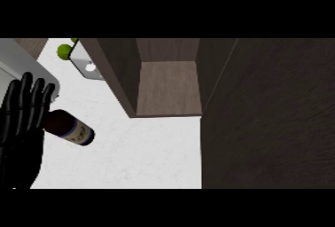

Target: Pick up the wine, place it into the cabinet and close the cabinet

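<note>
Left of frame, my left hand (26,116) has fingers straight and apart — holding nothing. The wine (71,129) sits just beside it on the worktop (144,155); the cabinet (167,88), upper centre, stands open to receive it.

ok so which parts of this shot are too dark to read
Head view: the white counter is evenly bright with no hard shadows; the cabinet interior is dimmer but its shelf shows; the dark panel at the right shows only faint grain; the black left hand and the wine bottle merge where they meet.
</note>
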### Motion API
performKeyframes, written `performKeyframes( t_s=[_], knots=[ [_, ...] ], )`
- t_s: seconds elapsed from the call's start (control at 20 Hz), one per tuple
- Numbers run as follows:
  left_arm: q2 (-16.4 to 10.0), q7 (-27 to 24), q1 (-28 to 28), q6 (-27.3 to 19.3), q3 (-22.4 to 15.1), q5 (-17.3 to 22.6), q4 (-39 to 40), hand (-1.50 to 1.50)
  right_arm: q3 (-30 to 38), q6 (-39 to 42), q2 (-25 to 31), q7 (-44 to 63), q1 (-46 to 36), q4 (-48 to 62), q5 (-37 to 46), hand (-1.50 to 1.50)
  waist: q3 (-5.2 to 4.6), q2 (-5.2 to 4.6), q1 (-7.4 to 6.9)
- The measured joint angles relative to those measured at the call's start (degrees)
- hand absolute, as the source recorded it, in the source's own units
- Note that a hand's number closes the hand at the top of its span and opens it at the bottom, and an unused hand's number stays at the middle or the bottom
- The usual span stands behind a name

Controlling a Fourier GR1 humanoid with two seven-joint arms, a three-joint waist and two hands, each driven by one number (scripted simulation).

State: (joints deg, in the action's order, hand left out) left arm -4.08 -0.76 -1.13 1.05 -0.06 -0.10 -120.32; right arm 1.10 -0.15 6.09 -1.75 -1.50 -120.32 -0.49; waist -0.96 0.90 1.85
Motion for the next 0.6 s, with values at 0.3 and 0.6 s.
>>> performKeyframes(
  t_s=[0.3,0.6],
  knots=[
    [-1.35,-0.56,-1.56,-1.57,6.59,0.93,-0.34,-1.50,-1.92,1.26,-0.45,1.07,5.92,-5.02,0.12,-1.50,0.75,-0.60,-1.35],
    [2.08,8.56,-1.88,-6.37,9.42,7.10,-3.75,-1.50,-7.71,5.94,1.08,9.79,8.53,-11.61,-4.36,-1.50,0.89,-0.66,-1.83]
  ],
)
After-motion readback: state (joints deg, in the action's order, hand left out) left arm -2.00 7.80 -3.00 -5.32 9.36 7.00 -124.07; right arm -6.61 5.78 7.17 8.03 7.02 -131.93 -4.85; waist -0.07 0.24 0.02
